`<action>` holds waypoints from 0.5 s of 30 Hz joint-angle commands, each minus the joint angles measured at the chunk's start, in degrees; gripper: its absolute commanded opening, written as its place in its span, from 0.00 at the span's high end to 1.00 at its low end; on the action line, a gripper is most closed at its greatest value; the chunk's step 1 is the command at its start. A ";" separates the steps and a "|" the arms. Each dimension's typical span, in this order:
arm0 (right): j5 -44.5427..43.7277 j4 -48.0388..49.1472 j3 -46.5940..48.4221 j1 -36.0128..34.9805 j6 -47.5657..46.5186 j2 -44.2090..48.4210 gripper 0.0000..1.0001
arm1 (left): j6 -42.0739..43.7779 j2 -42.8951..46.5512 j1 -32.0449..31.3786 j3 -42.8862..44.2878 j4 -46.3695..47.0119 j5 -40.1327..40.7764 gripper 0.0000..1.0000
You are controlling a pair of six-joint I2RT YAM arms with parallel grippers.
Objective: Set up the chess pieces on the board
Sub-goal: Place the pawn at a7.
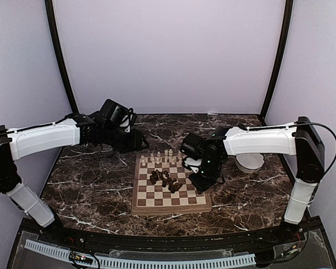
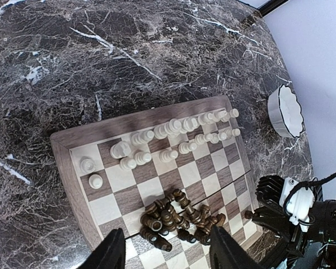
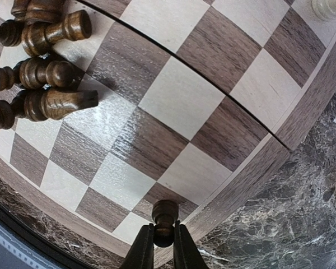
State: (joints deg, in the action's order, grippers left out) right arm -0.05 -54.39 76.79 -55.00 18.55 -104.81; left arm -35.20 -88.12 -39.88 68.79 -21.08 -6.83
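Pads on my left claw are standing wide apart with nothing between them, and it is hovering by the far left corner of the board. Cream pieces are standing mostly in two rows along the board's far edge, so I am judging the near rows to be the dark side's home. Dark brown pieces are lying toppled in a heap at the board's middle, ahead of that open claw and toward the near right from it. My right claw is pinching shut on a dark brown pawn, holding it by the board's right edge toward the near right corner, its long axis running in line with my fingers. I cannot tell whether it is touching the square. The heap is lying to this claw's left, and the near rows are lying closer to it than to my left claw. A white scalloped bowl is sitting beyond the board's right edge.
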 commanded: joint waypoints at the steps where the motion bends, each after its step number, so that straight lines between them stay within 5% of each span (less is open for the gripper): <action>1: -0.47 0.29 0.32 -0.81 0.03 -0.95 0.81 | 0.48 0.47 -0.02 0.29 0.16 -0.06 0.47; 8: -3.75 -5.68 6.92 -0.85 -0.40 1.30 0.69 | 1.45 1.21 -0.02 1.07 -2.49 0.01 0.46; 15: -3.99 -4.50 11.31 -0.54 -1.81 4.42 0.67 | 4.10 5.40 -0.02 -2.98 -6.50 -1.19 0.45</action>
State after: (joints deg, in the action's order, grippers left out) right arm -3.05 -58.94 86.19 -55.20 17.74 -103.66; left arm -33.41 -87.33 -39.88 68.25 -23.77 -6.85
